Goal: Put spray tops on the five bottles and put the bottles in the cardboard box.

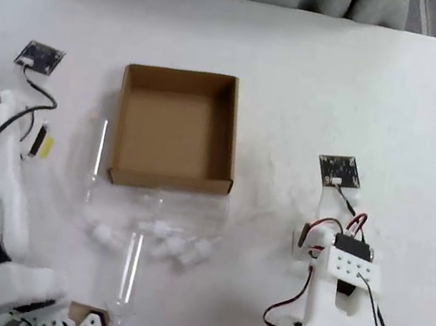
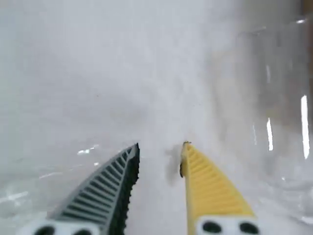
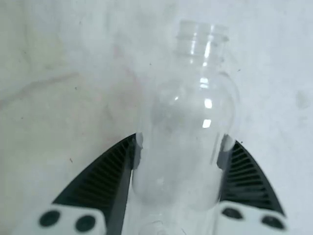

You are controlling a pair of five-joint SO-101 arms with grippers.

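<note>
Uncapped clear bottle (image 3: 188,122) clamped in right pincer (image 3: 181,141), right of cardboard box (image 1: 175,126), left pincer (image 2: 161,145) parted, empty

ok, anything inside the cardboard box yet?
Only bare cardboard floor shows inside the cardboard box. Its near wall hides a thin strip of floor. The spray tops lie outside, in front.

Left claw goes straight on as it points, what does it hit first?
Probably just the white table; ahead of the left claw nothing else shows. A clear bottle lies off to the side, likely missed; depth unclear.
</note>
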